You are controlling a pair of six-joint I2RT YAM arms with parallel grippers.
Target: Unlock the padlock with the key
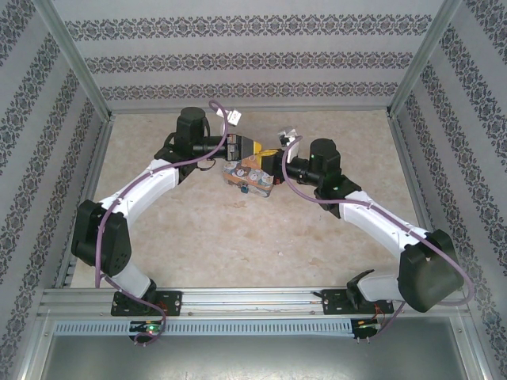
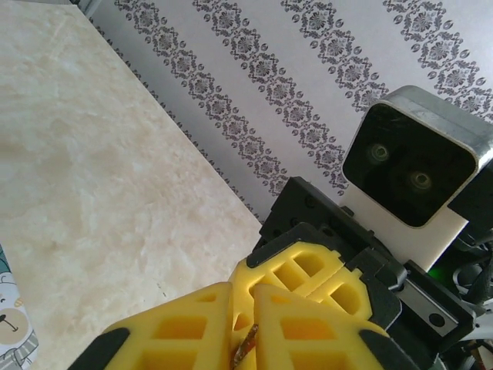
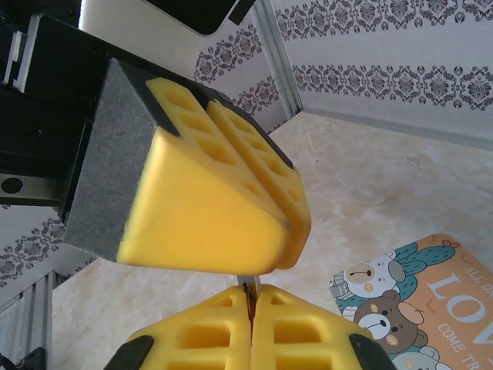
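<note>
**A:** ok so where's the key (image 3: 250, 281) at?

**B:** Bottom centre of the right wrist view. It's a thin silvery sliver poking up out of the right pincer (image 3: 250, 299), which is squeezed fully together on it.

**A:** and the left pincer (image 2: 243, 297)?

**B:** It's tip to tip with the right one. On its own cam, bottom centre, the fingers are almost closed, with a thin brownish metal bit in the gap. Looks like the key too, but I can't tell for sure.

**A:** anything under them?

**B:** The tin (image 3: 420, 301), lower right, lying on the bench (image 2: 92, 154).
</note>
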